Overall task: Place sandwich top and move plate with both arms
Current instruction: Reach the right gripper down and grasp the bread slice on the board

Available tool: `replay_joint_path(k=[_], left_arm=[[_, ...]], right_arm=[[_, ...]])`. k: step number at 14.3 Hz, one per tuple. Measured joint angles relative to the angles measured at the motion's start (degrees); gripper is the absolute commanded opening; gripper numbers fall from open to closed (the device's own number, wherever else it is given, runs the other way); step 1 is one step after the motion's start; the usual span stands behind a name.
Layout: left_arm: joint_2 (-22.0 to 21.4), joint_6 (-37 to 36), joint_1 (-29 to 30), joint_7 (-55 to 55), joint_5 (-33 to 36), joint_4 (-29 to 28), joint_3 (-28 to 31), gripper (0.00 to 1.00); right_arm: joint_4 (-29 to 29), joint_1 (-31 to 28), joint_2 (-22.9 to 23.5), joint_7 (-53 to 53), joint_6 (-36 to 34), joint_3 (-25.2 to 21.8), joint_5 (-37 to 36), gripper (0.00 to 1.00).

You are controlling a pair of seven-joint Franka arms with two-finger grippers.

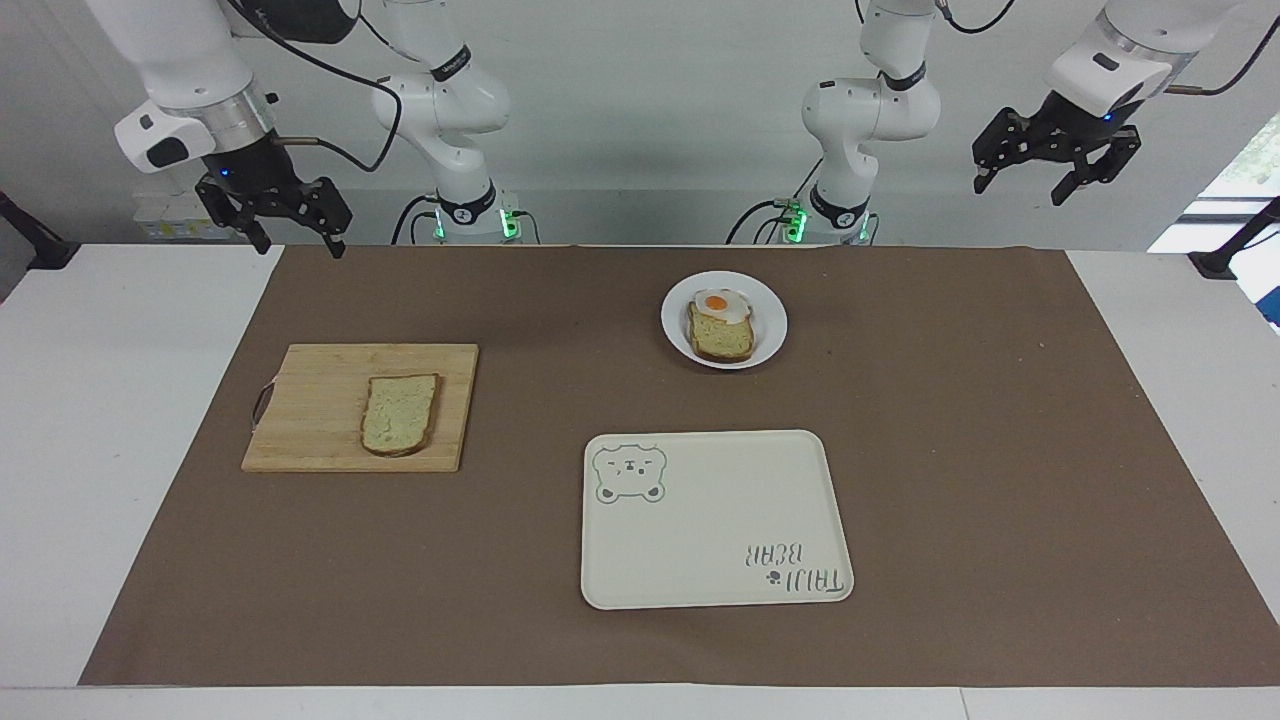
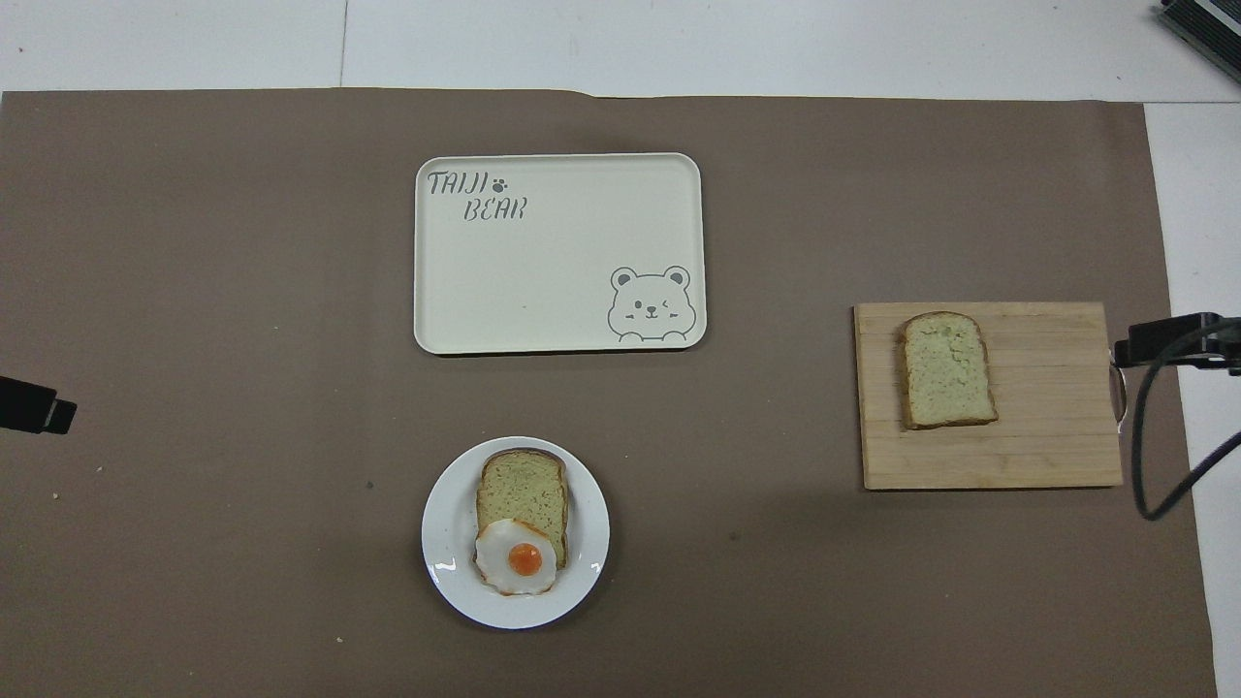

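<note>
The sandwich top [image 1: 400, 413] lies flat on a wooden cutting board [image 1: 320, 440] toward the right arm's end of the table; it also shows in the overhead view [image 2: 945, 370]. The white plate [image 1: 674, 322] sits near the robots and holds a bread slice [image 1: 722, 342] with a fried egg [image 1: 718, 303] on its nearer end; its rim also shows in the overhead view [image 2: 442, 543]. My right gripper [image 1: 297, 238] hangs open and empty in the air over the mat's corner, apart from the board. My left gripper [image 1: 1020, 188] hangs open and empty, raised over the left arm's end.
A cream tray with a bear drawing [image 1: 715, 590] lies farther from the robots than the plate, also in the overhead view [image 2: 543, 334]. A brown mat [image 1: 950, 450] covers most of the table. The board has a handle [image 1: 260, 400] at its outer end.
</note>
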Motion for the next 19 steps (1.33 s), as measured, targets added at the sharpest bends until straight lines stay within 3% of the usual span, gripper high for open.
replay_joint_path(k=[5, 14, 19], left_arm=[[-0.1, 0.0, 0.0, 0.0, 0.0, 0.0, 0.0, 1.00], [-0.2, 0.0, 0.0, 0.0, 0.0, -0.1, -0.1, 1.00], [-0.2, 0.0, 0.0, 0.0, 0.0, -0.3, -0.1, 1.00]], right_arm=[[-5.7, -0.1, 3.1, -3.8, 8.6, 0.0, 0.1, 1.00], [-11.0, -2.3, 15.8, -6.3, 27.3, -0.1, 6.0, 1.00], [-13.0, -3.6, 20.2, -9.1, 32.1, -0.1, 11.5, 1.00]])
